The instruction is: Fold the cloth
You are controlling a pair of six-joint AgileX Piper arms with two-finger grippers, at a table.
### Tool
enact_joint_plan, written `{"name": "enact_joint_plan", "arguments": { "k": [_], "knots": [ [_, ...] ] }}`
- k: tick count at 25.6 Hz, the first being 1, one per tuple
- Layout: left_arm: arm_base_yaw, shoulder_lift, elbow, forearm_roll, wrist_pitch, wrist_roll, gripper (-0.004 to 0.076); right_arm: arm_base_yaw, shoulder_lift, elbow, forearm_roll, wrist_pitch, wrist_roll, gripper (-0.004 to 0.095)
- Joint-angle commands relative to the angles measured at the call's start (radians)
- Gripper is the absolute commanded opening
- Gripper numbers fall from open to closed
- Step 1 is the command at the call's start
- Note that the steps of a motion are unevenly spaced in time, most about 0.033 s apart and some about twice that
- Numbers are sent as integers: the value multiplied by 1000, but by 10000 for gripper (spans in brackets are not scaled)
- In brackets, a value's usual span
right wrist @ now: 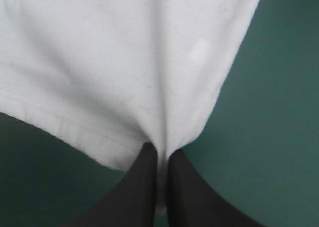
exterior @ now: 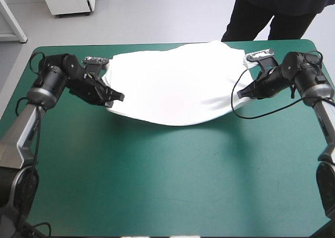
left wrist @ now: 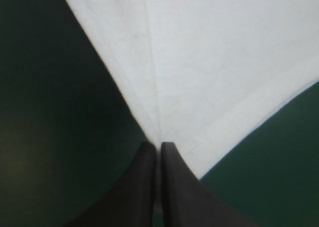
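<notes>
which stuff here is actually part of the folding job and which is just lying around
Part of the job:
- T-shirt, white, stretched between the two claws
- left claw, shut on one end of it
- right claw, shut on the other end

Just there:
- table with its teal-green cover, under the shirt; I see no other loose item on it

No text, brand or number can be read anywhere. The T-shirt (right wrist: 99,62) has a small pale square (right wrist: 201,51), perhaps a label showing through the cloth, but nothing legible stands on it.
</notes>
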Motion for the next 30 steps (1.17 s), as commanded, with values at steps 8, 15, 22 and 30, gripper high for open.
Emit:
{"name": "enact_joint_plan", "arguments": {
  "k": [8, 15, 22, 30],
  "knots": [
    [-52, -381, 389, -46, -19, 37, -22, -8, -256, 281, 7, 54, -6, -17],
    [-83, -578, 589, -42, 40, -1, -22, 86, -478, 505, -70, 89, 51, -17],
    [-84, -659, 683, -54, 88, -29, -22, 111, -566, 614, -81, 172, 93, -17],
    [-84, -829, 894, -102, 88, -65, -22, 111, -717, 799, -88, 225, 130, -17]
  ]
}}
